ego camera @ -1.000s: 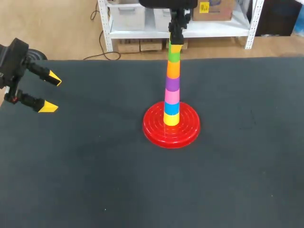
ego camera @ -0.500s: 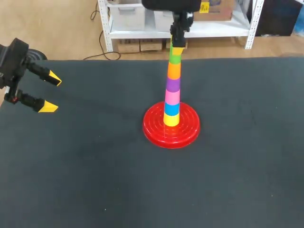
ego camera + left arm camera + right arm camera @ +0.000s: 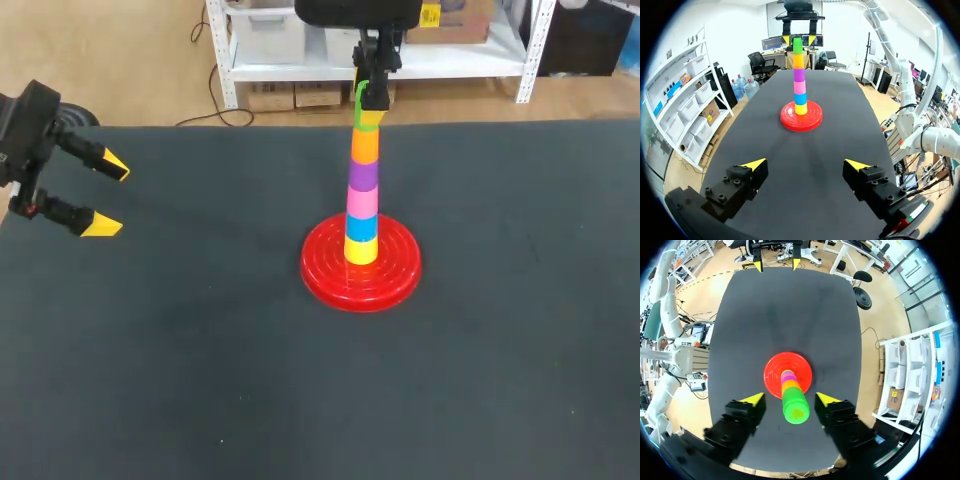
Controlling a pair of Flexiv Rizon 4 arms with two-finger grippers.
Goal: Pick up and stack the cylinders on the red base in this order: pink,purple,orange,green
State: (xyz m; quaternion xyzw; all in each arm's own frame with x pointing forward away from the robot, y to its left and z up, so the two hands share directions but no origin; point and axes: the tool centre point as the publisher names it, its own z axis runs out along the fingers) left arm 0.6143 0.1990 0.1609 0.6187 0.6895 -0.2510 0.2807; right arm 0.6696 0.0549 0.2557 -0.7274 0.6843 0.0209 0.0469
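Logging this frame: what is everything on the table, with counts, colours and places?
table: 1, black, under everything
red base: 1, red, mid-table
yellow cylinder: 1, yellow, on the base
blue cylinder: 1, blue, on yellow
pink cylinder: 1, pink, on blue
purple cylinder: 1, purple, on pink
orange cylinder: 1, orange, on purple
green cylinder: 1, green, top of stack
left gripper: 1, yellow-tipped, open, over the table's left edge
right gripper: 1, yellow-tipped, open, fingers flanking the green cylinder, apart from it
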